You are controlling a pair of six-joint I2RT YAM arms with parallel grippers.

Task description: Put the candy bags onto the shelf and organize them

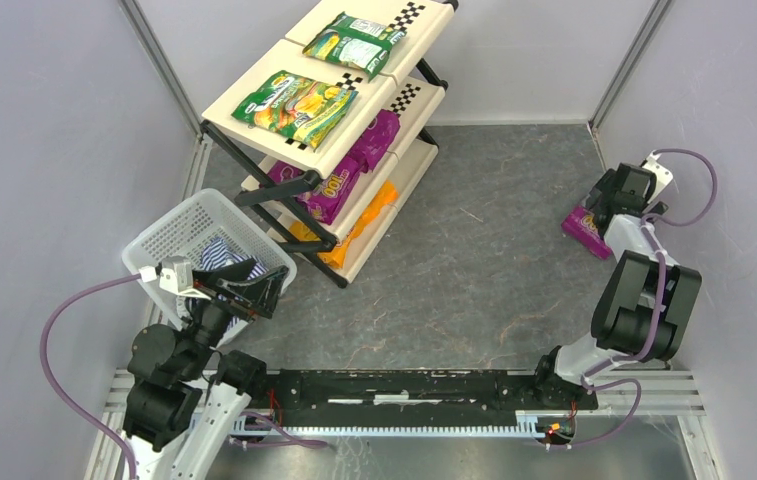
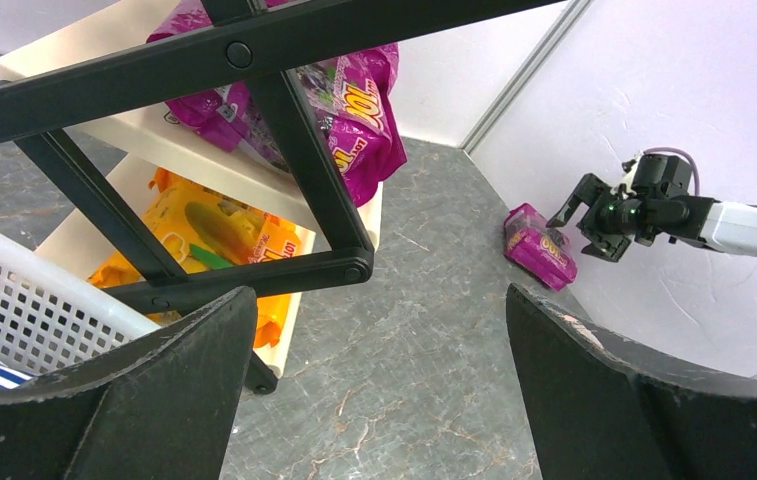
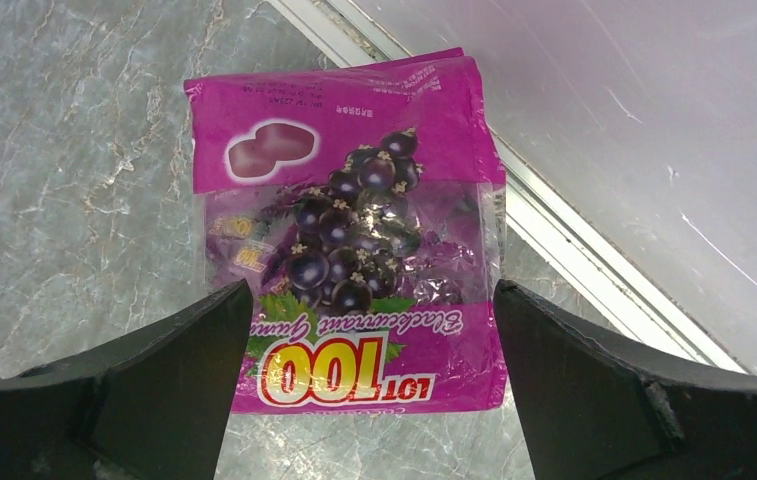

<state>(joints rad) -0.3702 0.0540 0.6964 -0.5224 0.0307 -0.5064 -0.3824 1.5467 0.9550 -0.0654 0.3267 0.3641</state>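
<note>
The shelf (image 1: 254,85) stands at the back left. Two green candy bags (image 1: 294,107) lie on its top tier, purple ones (image 1: 349,170) on the middle tier and orange ones (image 1: 359,225) on the bottom tier. One purple grape bag (image 1: 584,228) lies flat on the floor by the right wall. My right gripper (image 1: 599,210) hovers just above it, open and empty. In the right wrist view the bag (image 3: 354,200) lies between the spread fingers of that gripper (image 3: 372,290). My left gripper (image 1: 266,285) is open and empty beside the shelf's near end, and it is also in the left wrist view (image 2: 382,295).
A white mesh basket (image 1: 169,235) holding a blue-white striped cloth (image 1: 219,255) sits at the left, under my left arm. The shelf's black frame (image 2: 294,150) is close in front of the left gripper. Grey walls enclose the marbled floor (image 1: 474,260).
</note>
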